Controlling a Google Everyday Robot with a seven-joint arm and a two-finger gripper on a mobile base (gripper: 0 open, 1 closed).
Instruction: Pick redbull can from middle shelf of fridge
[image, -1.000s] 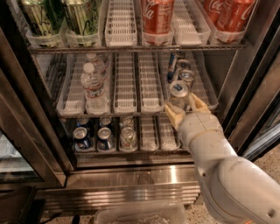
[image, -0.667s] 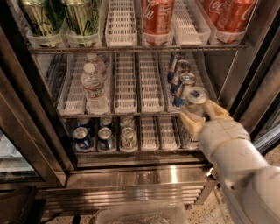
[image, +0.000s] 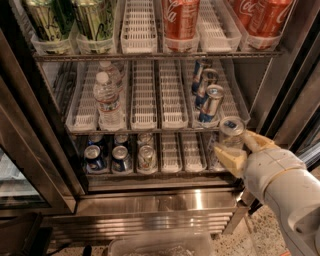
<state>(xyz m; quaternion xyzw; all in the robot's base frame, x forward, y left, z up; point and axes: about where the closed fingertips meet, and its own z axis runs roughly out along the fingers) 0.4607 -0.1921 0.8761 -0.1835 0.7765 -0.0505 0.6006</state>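
Redbull can (image: 231, 131): upright, silver top showing. Held between the two fingers (image: 229, 161) of the gripper (image: 238, 149), which are closed on it, one on its near-left side and one on its right. Position: just in front of the right end of the middle shelf (image: 150, 131) of the fridge (image: 165, 202). On the shelf: more slim cans (image: 211, 102) just beyond it; water bottles (image: 107, 97) at left.

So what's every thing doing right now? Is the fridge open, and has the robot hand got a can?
fridge: door open.
gripper: at the fridge's lower right front, shut on the redbull can.
redbull can: held upright, seemingly off the middle shelf.
middle shelf: holds other slim cans and water bottles.
other slim cans: standing in their tray.
water bottles: upright, caps on.
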